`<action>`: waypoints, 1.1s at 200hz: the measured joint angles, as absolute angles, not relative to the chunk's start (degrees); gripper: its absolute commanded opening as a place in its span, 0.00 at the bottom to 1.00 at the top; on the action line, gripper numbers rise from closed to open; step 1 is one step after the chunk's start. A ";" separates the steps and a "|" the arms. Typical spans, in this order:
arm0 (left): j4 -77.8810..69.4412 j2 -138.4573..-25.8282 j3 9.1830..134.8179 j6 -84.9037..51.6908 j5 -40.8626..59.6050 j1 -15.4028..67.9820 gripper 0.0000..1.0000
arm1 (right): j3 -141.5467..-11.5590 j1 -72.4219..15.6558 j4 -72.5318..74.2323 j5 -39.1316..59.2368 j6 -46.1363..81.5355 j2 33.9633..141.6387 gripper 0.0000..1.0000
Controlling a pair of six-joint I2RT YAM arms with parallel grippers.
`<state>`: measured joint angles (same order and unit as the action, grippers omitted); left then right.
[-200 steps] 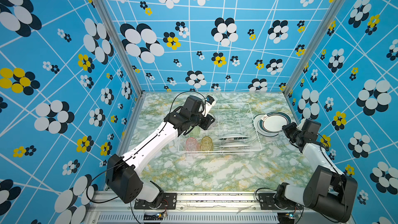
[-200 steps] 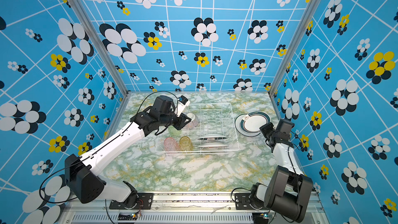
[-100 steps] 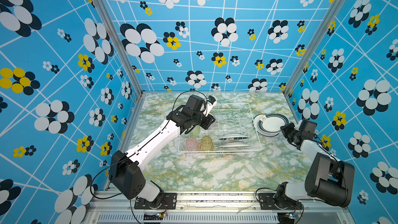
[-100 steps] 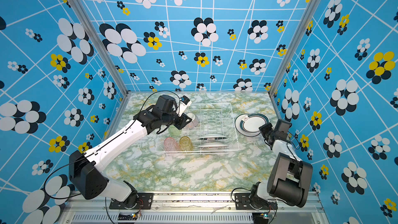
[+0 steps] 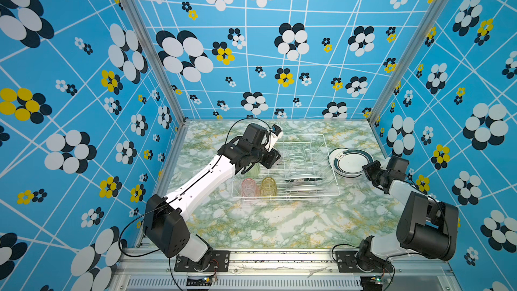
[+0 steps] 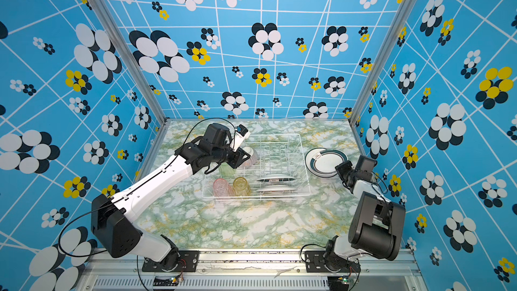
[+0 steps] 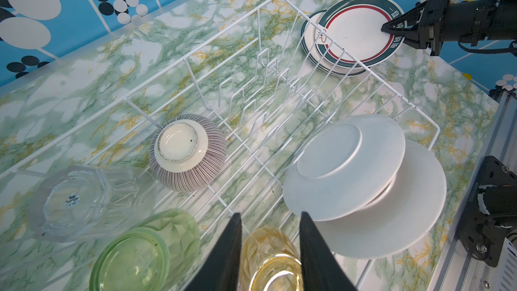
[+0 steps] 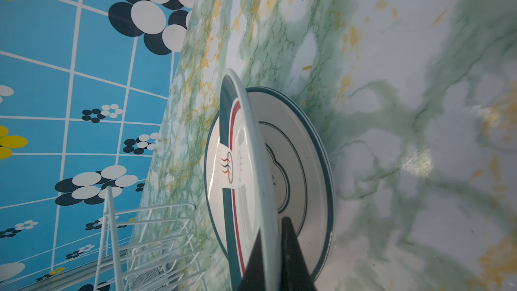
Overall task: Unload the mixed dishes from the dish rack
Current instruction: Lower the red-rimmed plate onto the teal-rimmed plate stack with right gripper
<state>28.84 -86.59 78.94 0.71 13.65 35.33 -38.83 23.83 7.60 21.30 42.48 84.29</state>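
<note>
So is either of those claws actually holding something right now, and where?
The right gripper is shut on the rim of a green-rimmed plate, above the stack of plates beside the dish rack. The left gripper is open and holds nothing.

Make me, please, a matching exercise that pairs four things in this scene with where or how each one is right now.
Things:
1. striped bowl
2. amber tumbler
3. top green-rimmed plate
4. left gripper

States:
A. gripped at its rim by the right gripper, outside the dish rack
B. open, holding nothing
C. upside down in the rack, foot ring showing
D. in the rack, beside the pink tumbler

Pairs: 1-C, 2-D, 3-A, 4-B
</note>
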 measured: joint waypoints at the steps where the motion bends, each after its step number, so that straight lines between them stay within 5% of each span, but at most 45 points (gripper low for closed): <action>1: 28.82 -86.59 78.94 0.71 13.65 35.35 0.36 | -38.83 23.83 7.60 21.30 42.48 84.29 0.00; 31: 28.84 -86.59 78.94 0.71 13.63 35.51 0.36 | -38.81 23.83 7.49 21.34 42.39 84.29 0.00; 142: 28.97 -86.59 78.94 0.73 13.65 36.14 0.36 | -38.83 23.83 2.96 21.89 38.70 86.39 0.29; 220: 28.99 -86.59 78.94 0.73 13.65 36.40 0.36 | -39.05 23.83 -1.08 20.51 35.16 86.41 0.32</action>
<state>28.99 -86.59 78.94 0.73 13.65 36.40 -39.05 23.83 -1.08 20.51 35.16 86.41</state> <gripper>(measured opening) 0.365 0.316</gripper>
